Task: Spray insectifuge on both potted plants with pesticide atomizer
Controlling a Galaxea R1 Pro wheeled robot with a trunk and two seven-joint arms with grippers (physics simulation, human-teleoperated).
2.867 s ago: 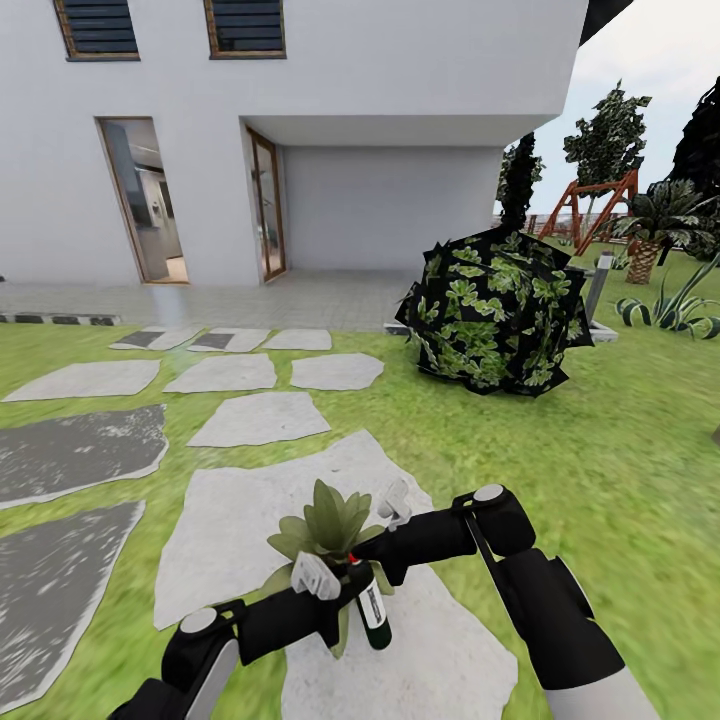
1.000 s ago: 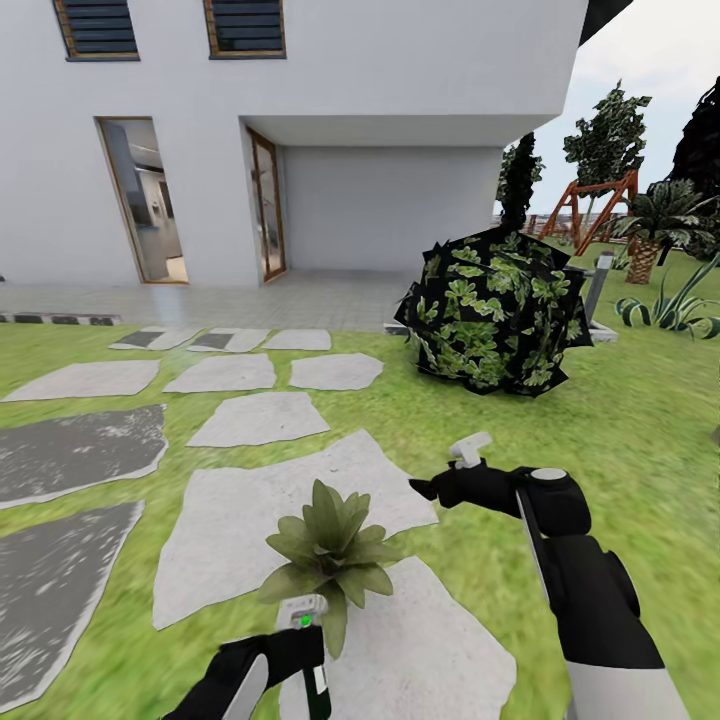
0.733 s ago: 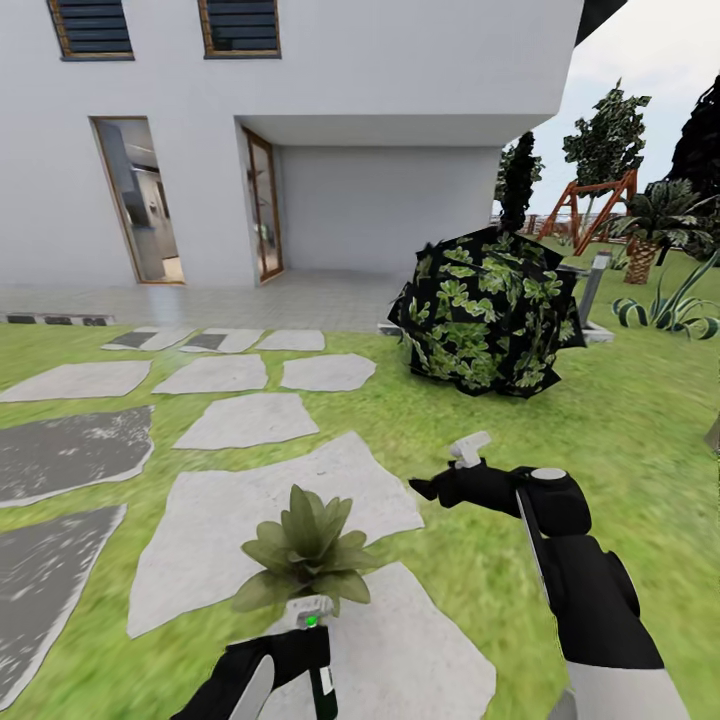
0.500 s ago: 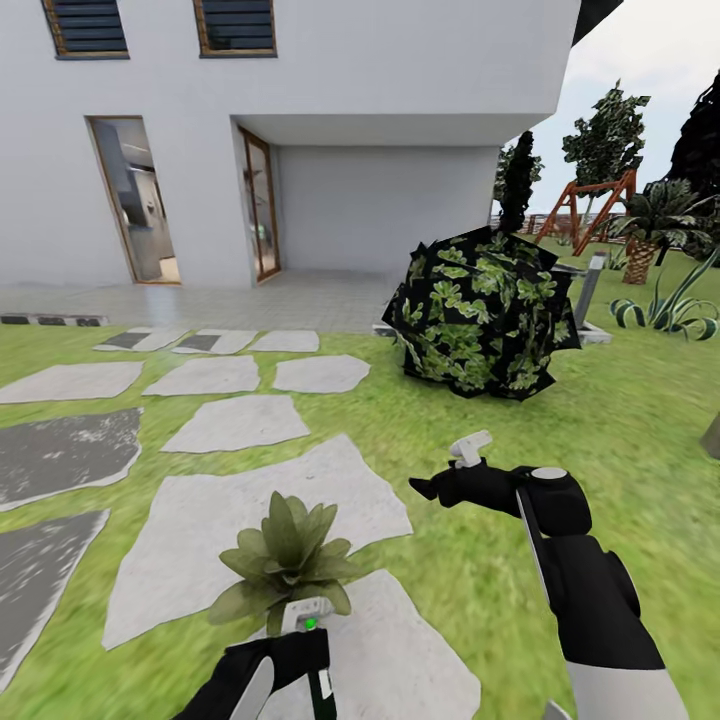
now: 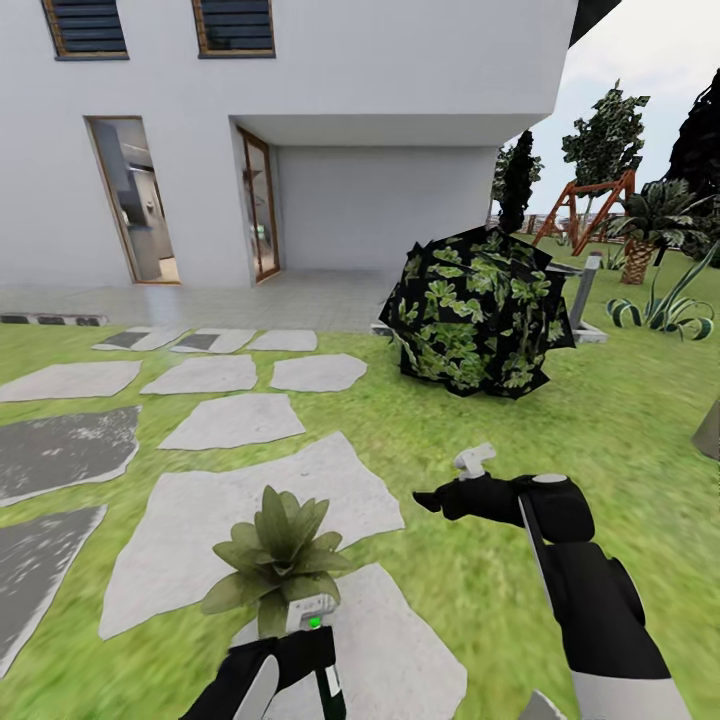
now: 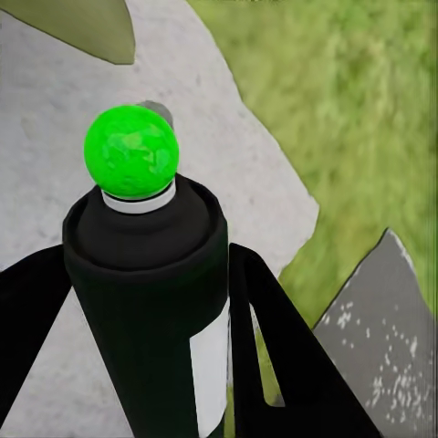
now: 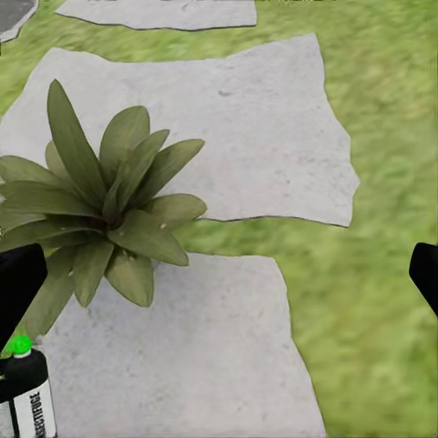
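The atomizer (image 5: 318,655) is seen in the head view at the bottom edge, held upright in the left gripper (image 5: 305,640), whose fingers are closed around its dark body; its top shows as a green dot. Just beyond it, a potted plant (image 5: 275,555) stands where two pale stepping stones (image 5: 250,520) meet on the lawn (image 5: 600,420). The right gripper (image 5: 455,485) is held out over the grass, well apart from the plant, and whether it is spread cannot be told from here. A dark round bush (image 5: 478,312) and a white house (image 5: 300,130) lie further off.

In the left wrist view, the atomizer (image 6: 151,301) is pinched between the two black fingers (image 6: 292,365), a green ball on top, stone and grass beneath.

In the right wrist view, the plant (image 7: 100,210) is seen on the stone (image 7: 210,356), with the atomizer (image 7: 27,388) just beside it; the black fingertips (image 7: 425,274) sit far apart, the gripper spread and empty.
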